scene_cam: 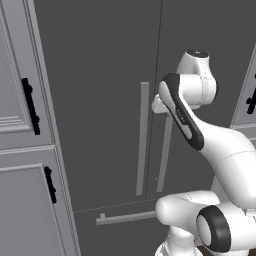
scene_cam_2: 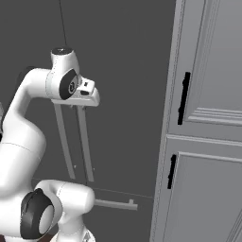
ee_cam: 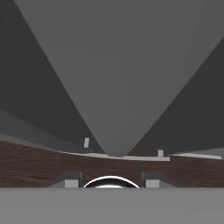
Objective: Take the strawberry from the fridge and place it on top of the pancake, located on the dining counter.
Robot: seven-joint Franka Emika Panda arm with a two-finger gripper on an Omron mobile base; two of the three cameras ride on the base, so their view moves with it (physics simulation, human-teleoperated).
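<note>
Closest to the hand camera, the right handle [ee_cam: 117, 87] of the fridge [scene_cam: 100, 75] runs away from the lens as a broad pale-grey wedge, narrowing toward the drawer handle [ee_cam: 127, 156] and a strip of dark wood floor [ee_cam: 35, 168] beyond. Two dark fingers [ee_cam: 72, 179] show at the bottom of that view, set well apart with a wide open gap between them.

From the left base view the white arm [scene_cam: 225, 150] rises at lower right and reaches to the top of the right handle [scene_cam: 165, 155], with the hand pressed against the bar; the left handle [scene_cam: 142, 140] stands just beside it, untouched. In the right base view the gripper [scene_cam_2: 87, 97] sits at the upper end of the same pair of bars.

Both fridge doors are flush and shut, as is the bottom drawer with its horizontal handle [scene_cam: 125, 217]. Pale-grey cabinets [scene_cam: 20, 150] with black handles [scene_cam: 30, 106] flank the fridge on both sides. Where the strawberry lies cannot be told.
</note>
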